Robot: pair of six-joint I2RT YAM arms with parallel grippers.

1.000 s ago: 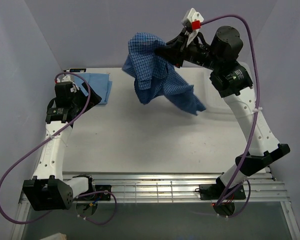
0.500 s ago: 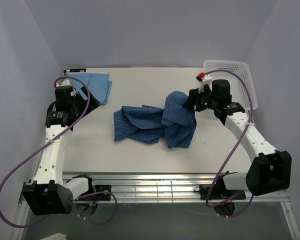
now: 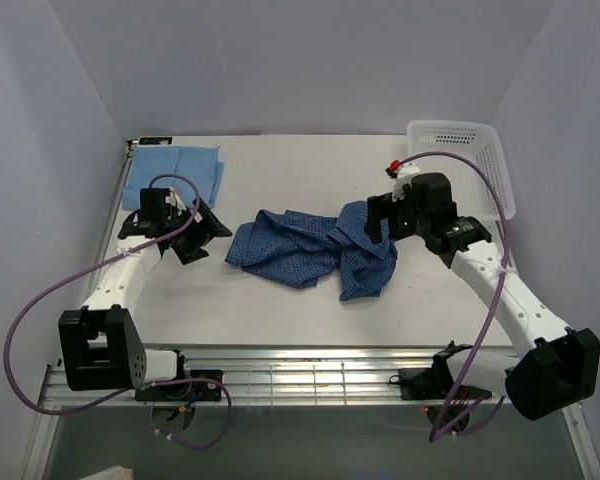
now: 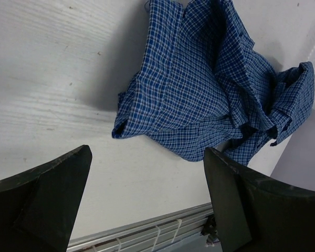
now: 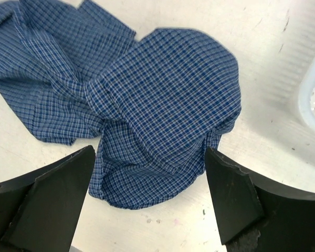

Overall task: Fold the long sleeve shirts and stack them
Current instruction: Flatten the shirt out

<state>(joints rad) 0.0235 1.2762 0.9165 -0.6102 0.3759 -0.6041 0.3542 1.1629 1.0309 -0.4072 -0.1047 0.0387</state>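
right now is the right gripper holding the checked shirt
No, the right gripper is open, with the checked shirt lying loose on the table.

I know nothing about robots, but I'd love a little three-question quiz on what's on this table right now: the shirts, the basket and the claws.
1. True or false: the right gripper is clamped on the checked shirt.
2. The light blue shirt lies: A) flat at the table's far-left corner; B) crumpled mid-table; C) hanging in the air.
3. Fill in: the white mesh basket stands at the table's far ____ corner.
Key: 1 false, its jaws are open over the shirt; 2 A; 3 right.
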